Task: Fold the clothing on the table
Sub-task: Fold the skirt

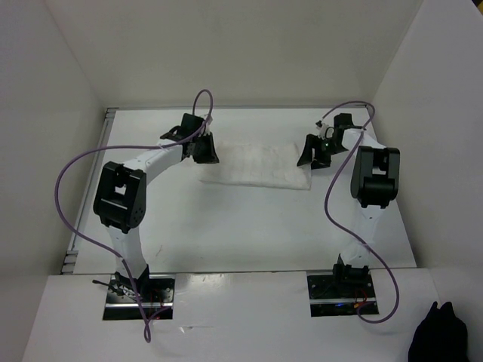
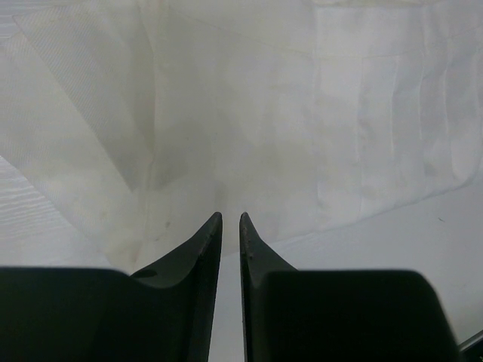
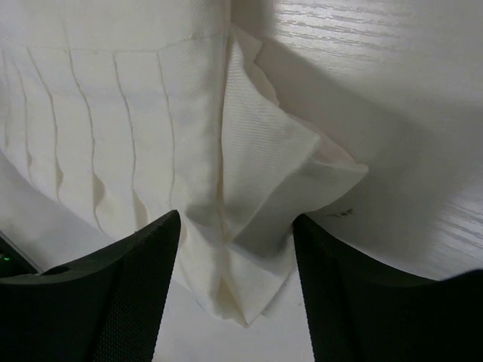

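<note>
Presently we noted the clothing flat on the table, far side. Right gripper stood apart, straddling a folded corner. Left gripper sat nearly together at the other end; it pinched no cloth.

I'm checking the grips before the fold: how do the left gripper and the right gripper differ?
The left gripper has its jaws nearly shut, pinching nothing; the right gripper has its jaws wide apart, straddling a folded corner without clamping it. The left gripper sits at the clothing's left end, the right gripper at its right end. Both hang low over the table.
</note>
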